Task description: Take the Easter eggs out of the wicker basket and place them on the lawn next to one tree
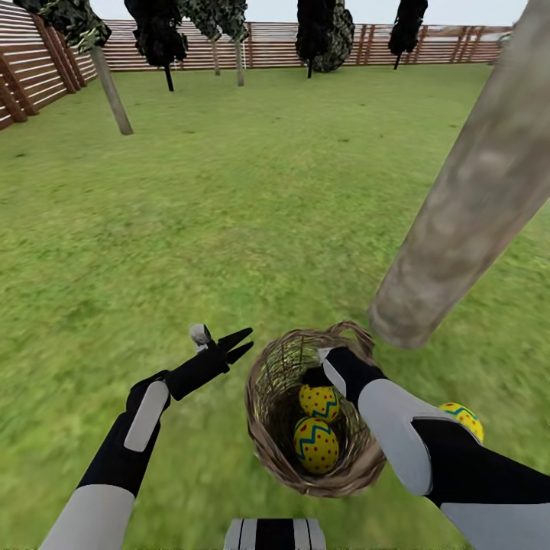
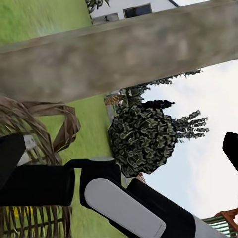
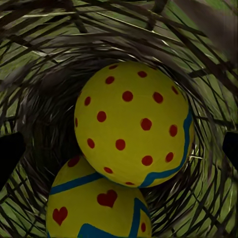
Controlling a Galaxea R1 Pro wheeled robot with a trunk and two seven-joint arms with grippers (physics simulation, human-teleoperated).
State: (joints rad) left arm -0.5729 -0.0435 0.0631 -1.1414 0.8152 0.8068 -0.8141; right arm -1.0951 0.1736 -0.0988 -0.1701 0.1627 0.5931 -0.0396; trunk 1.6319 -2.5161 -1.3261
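The wicker basket sits on the lawn just in front of the robot, near the foot of the thick grey-brown tree, whose trunk rises beside the basket's far rim. Two Easter eggs lie inside it, touching: the upper egg and the lower egg. A third egg lies on the grass outside the basket, close to the trunk, partly hidden by the right forearm. The right gripper reaches over the basket's rim, its dark fingertips at either side of the spotted egg with the jaws spread and touching nothing. The left gripper hovers over the grass beside the basket, fingers parted and empty
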